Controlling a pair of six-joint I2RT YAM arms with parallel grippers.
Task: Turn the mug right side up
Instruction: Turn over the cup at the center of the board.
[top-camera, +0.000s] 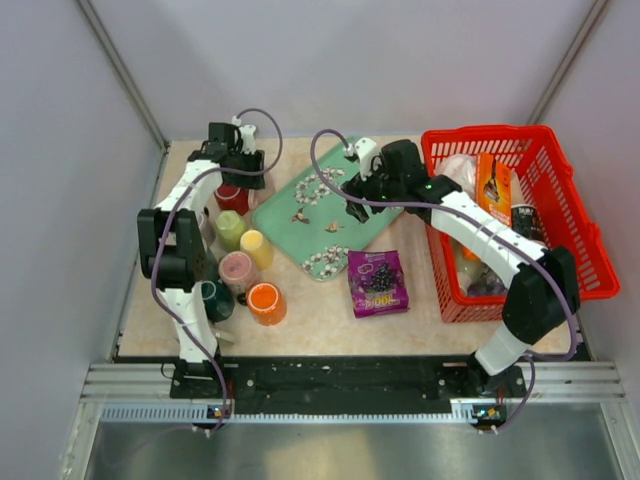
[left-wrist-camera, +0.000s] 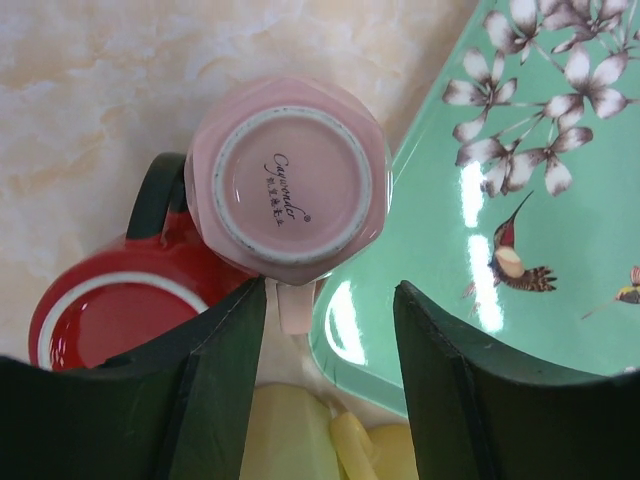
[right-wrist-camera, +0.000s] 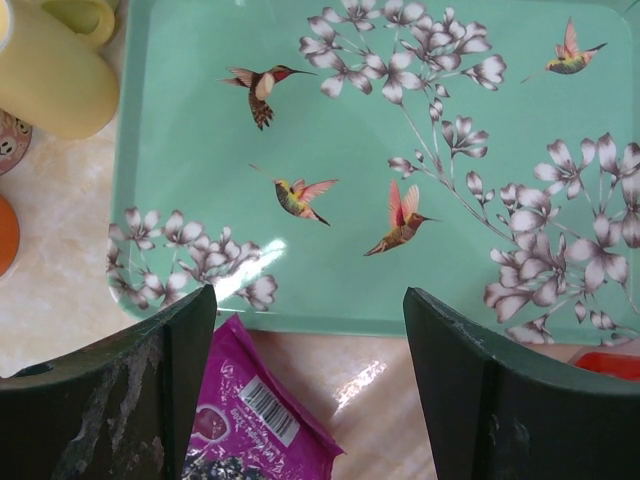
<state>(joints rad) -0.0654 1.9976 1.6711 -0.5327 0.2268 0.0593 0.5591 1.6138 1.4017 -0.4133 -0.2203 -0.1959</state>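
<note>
The upside-down pink ceramic mug (left-wrist-camera: 290, 180) near the tabletop's (left-wrist-camera: 100, 80) far left corner stands just beside a red ceramic mug (left-wrist-camera: 120, 310), so the left gripper (left-wrist-camera: 330, 310) (jaws apart, astride its handle (left-wrist-camera: 295, 312)) may knock both.

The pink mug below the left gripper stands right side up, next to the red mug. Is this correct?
No. The pink mug is upside down: the left wrist view shows its marked base facing up. It is below the left gripper, next to the red mug.
</note>
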